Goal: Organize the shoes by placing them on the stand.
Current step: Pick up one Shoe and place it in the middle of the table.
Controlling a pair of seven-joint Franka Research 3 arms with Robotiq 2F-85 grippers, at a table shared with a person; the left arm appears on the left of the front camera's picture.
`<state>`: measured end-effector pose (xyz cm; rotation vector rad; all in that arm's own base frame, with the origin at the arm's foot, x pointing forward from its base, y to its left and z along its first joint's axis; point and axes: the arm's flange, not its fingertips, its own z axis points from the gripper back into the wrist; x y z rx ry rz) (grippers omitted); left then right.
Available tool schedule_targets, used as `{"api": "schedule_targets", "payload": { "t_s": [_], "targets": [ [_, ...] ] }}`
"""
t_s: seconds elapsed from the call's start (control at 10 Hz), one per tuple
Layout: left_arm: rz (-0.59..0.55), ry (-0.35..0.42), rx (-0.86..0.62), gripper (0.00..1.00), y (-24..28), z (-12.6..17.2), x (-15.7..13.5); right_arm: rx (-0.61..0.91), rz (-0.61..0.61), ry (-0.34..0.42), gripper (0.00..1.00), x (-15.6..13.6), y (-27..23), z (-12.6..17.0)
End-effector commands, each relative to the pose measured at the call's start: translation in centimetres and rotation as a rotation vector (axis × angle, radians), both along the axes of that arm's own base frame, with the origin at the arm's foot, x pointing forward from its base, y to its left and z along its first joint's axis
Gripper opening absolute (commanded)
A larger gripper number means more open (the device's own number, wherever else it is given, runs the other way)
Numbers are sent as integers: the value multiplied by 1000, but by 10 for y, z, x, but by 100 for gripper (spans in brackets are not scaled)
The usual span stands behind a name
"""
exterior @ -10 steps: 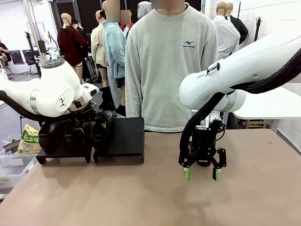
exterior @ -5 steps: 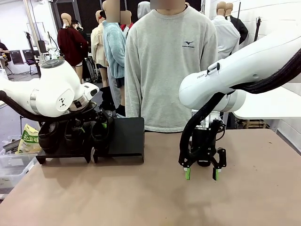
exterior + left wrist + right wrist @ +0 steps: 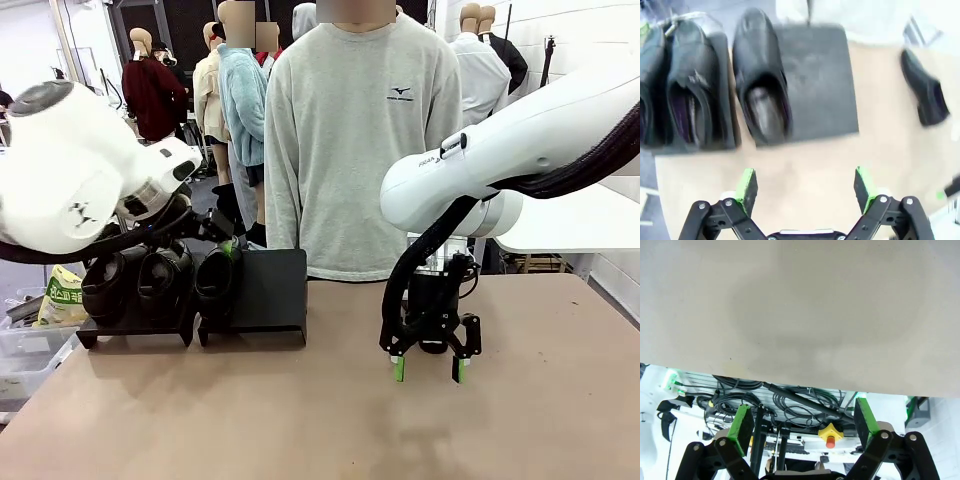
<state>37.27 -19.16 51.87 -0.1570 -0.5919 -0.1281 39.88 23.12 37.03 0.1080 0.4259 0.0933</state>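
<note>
Standing on the stand (image 3: 270, 290) at the surface's (image 3: 300, 420) far left, three shoes (image 3: 160, 285) are seen side by side in the front view. From the left wrist, a fourth shoe (image 3: 925, 92) is seen lying on the surface, well apart from the stand. The left claw (image 3: 807, 187) is spread and empty above the stand's front edge. The right claw (image 3: 428, 372) is spread and empty, held just above the bare surface.

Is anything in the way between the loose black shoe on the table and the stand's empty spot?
Nothing visible: only bare table separates the glossy black leather shoe from the free half of the flat black stand.
</note>
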Motion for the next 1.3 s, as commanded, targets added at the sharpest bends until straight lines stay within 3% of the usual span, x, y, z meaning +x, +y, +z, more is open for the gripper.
{"api": "schedule_targets", "payload": {
  "t_s": [0.0,0.2,0.4,0.6,0.7,0.9,1.2],
  "targets": [
    [-88,266,28,100,-2,-5,-39,-7,6,-8,100,0,0,0],
    [-249,528,65,100,-28,-23,-60,-7,6,-8,100,0,0,0],
    [-283,596,69,100,-50,-51,-60,-7,6,-8,100,0,0,0],
    [-267,625,32,100,-47,-57,-60,-7,6,-8,100,0,0,0],
    [-207,622,1,100,-40,-57,-52,0,0,0,100,0,0,0],
    [-267,620,62,100,-53,-65,-69,-55,-106,-152,100,2,-22,39],
    [-267,620,62,100,-53,-65,-69,-76,-126,-290,100,50,-33,80]
  ]
}}
